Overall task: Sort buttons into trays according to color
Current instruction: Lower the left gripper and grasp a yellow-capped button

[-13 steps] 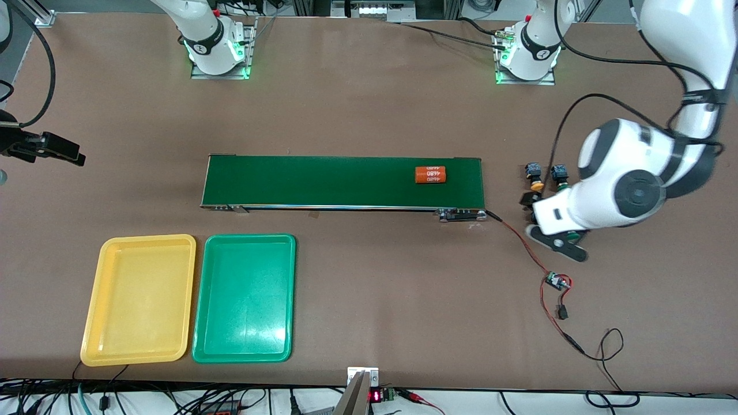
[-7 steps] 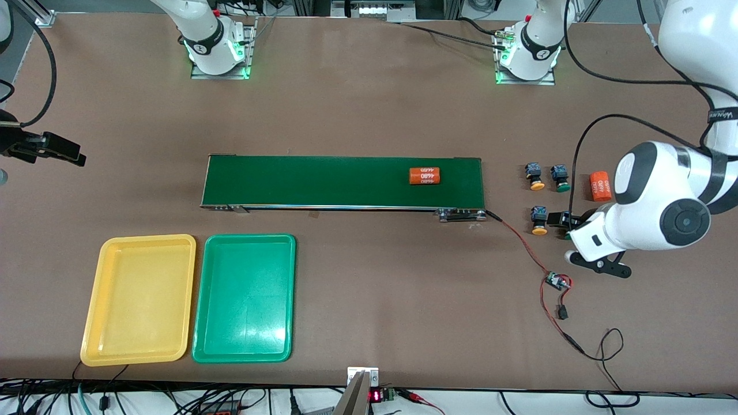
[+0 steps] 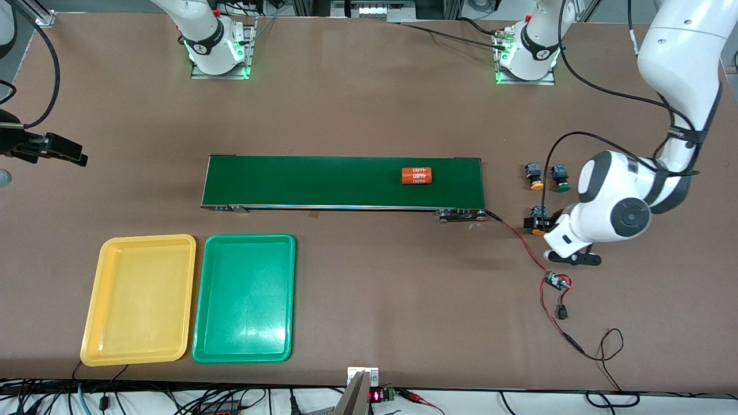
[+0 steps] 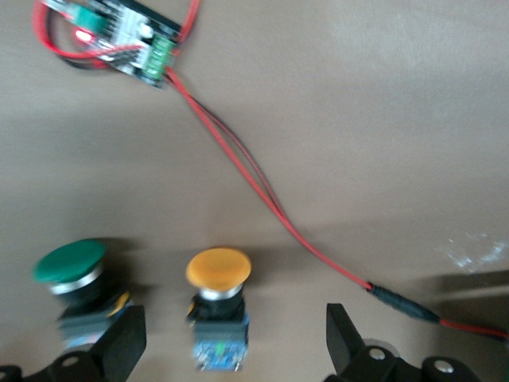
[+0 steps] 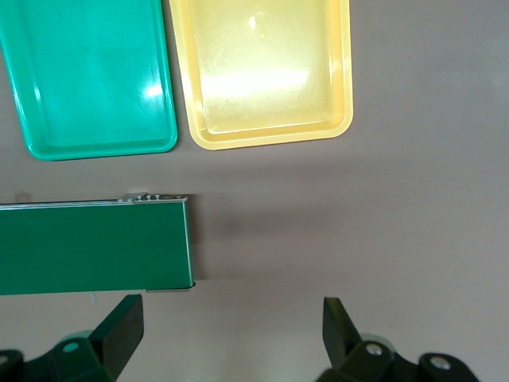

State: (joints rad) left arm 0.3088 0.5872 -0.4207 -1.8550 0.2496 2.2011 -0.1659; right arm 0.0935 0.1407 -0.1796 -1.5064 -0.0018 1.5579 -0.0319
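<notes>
Four buttons lie near the left arm's end of the belt. A yellow-capped one (image 3: 534, 174) and a green-capped one (image 3: 560, 176) sit side by side. Nearer the front camera is a second yellow-capped button (image 3: 539, 213) (image 4: 219, 306), with my left gripper (image 3: 545, 227) (image 4: 233, 342) open low over it, one finger on each side and not touching. The second green-capped button (image 4: 71, 278) lies just outside one finger. The yellow tray (image 3: 138, 300) (image 5: 262, 72) and green tray (image 3: 245, 297) (image 5: 87, 72) are empty. My right gripper (image 5: 233, 334) hangs open, high over bare table beside the belt's end.
A long dark-green belt (image 3: 323, 181) (image 5: 87, 247) crosses the middle of the table with an orange cylinder (image 3: 416, 176) on it. A small circuit board (image 3: 556, 281) (image 4: 119, 36) with red wires (image 4: 262, 191) lies nearer the front camera than the buttons.
The left arm swung out toward its end of the table, then came back over the nearer yellow button. The orange cylinder rode along the belt toward the right arm's end.
</notes>
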